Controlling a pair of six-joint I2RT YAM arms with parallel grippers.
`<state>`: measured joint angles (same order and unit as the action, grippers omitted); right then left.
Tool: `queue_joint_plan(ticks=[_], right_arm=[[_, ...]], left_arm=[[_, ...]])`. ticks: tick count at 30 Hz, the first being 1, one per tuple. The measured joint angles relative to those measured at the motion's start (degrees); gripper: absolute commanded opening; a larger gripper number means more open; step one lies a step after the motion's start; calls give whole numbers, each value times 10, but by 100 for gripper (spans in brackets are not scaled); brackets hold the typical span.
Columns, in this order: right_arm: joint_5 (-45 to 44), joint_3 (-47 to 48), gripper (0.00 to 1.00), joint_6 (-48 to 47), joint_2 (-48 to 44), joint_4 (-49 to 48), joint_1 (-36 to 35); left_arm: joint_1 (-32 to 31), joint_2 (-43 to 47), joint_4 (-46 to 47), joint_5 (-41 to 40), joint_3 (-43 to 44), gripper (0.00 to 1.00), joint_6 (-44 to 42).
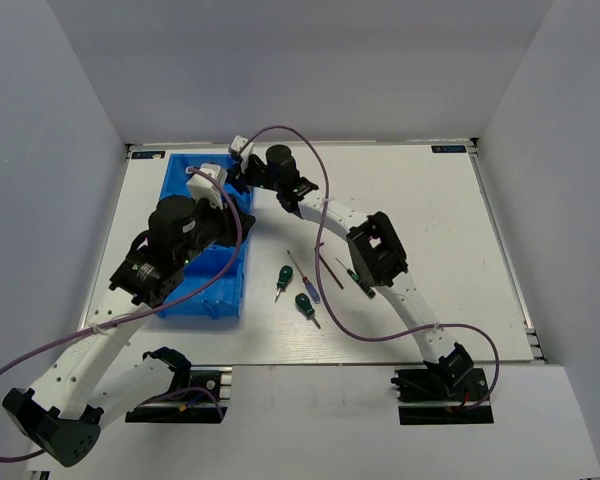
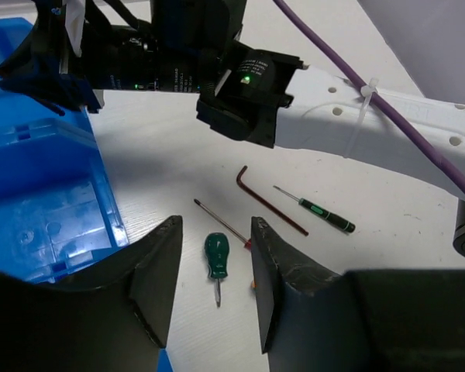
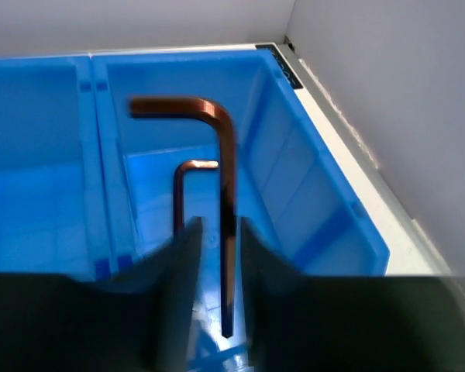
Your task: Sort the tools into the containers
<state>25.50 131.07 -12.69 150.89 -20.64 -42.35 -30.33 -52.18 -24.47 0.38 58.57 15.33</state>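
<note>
Dangling hex key (image 3: pixel 227 232) over the far end of the blue bin tray (image 3: pixel 325 225).
Dropped crooked, it could snag the divider or land outside. The right fingers (image 3: pixel 187 263) stand barely apart around its shaft; whether they pinch it I cannot tell. Partly open and empty, the left fingers (image 2: pixel 159 271) hover above a green screwdriver (image 2: pixel 216 256) on the tabletop (image 2: pixel 387 256).

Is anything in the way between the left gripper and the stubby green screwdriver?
Nothing visible. The left gripper looks straight at the green-handled screwdriver across the white table. A thin screwdriver lies close beside it.
</note>
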Motion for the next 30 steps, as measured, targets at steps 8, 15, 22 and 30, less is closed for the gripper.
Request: queue_joint_plan(ticks=[8, 15, 22, 30], right_arm=[[-21, -94, 50, -14, -33, -7, 6], [-82, -215, 0, -3, -190, 104, 31], [-91, -272, 9, -33, -371, 341, 76], [-107, -329, 34, -62, -338, 577, 71]], left_arm=[[0, 0, -25, 5, 0, 59, 5], [-1, -7, -40, 29, -18, 43, 23], [-2, -44, -64, 57, -65, 20, 48], [-2, -65, -66, 72, -84, 49, 67]])
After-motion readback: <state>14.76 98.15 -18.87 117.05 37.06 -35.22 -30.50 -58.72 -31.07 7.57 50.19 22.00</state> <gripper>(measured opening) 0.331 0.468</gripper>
